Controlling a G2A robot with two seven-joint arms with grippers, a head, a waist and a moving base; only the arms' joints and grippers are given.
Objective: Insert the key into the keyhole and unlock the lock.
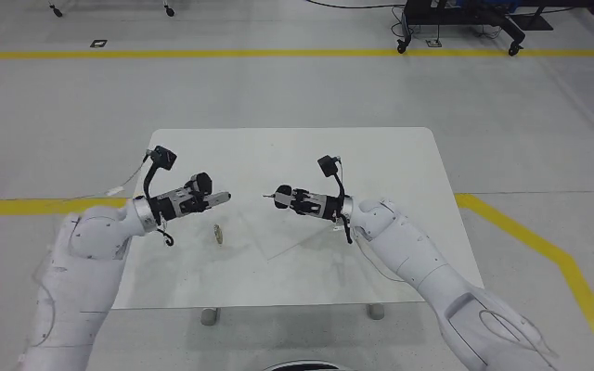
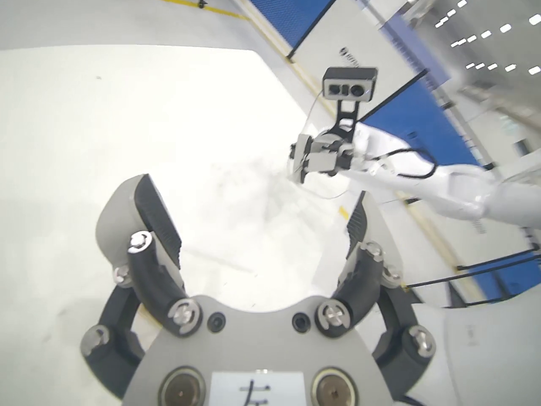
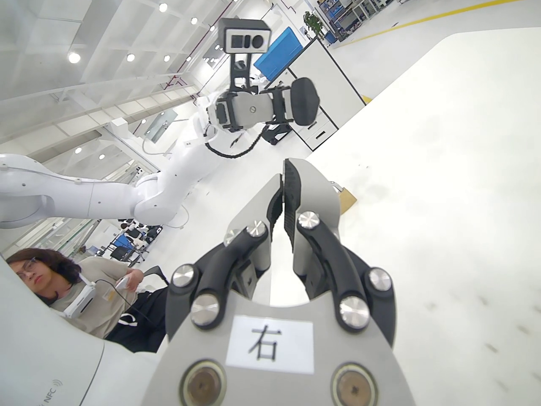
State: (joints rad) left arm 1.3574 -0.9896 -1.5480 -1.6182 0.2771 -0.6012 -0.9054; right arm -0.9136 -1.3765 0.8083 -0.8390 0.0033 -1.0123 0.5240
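Note:
A small brass padlock [image 1: 218, 233] lies on the white table [image 1: 371, 158], just below and in front of my left gripper [image 1: 217, 198]. That gripper hovers above the table, and the left wrist view shows it open [image 2: 258, 213] with nothing between its fingers. My right gripper [image 1: 275, 197] faces it from a short distance across the table's middle, fingers pressed together [image 3: 284, 187]. A thin tip, the key [image 1: 267, 196], pokes out of those fingers. The padlock [image 3: 347, 198] peeks out from behind the right fingers. The two grippers point at each other [image 2: 297, 170] [image 3: 304, 101].
The table's front edge [image 1: 297, 304] runs close under both arms. Bare tabletop stretches behind and to the right of the grippers. A yellow line [image 1: 520, 232] marks the floor beside the table.

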